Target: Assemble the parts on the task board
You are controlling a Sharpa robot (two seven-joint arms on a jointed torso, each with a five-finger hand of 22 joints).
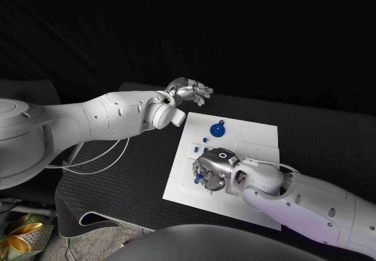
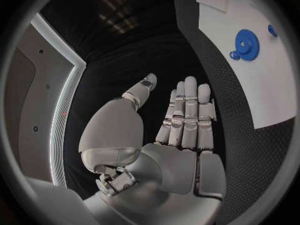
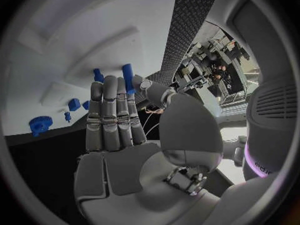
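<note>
The white task board [image 1: 251, 136] lies in the middle of the black table. A blue gear [image 1: 218, 129] [image 2: 246, 38] [image 3: 40, 125] sits near the board's far left corner, with small blue pieces [image 1: 205, 140] [image 3: 74, 104] just in front of it. My right hand [image 1: 215, 168] [image 3: 119, 130] hovers low over the board's near left part. Its thumb and a fingertip pinch a slim blue peg [image 3: 128, 77], and a second blue peg [image 3: 98, 75] stands beside it. My left hand [image 1: 188, 89] [image 2: 175, 130] hangs beyond the board's far left corner, fingers straight, holding nothing.
Black matting [image 1: 133, 179] covers the table around the board. White cables [image 1: 102, 157] trail under my left arm at the table's left edge. A gold and green object [image 1: 23, 234] lies on the floor at the lower left.
</note>
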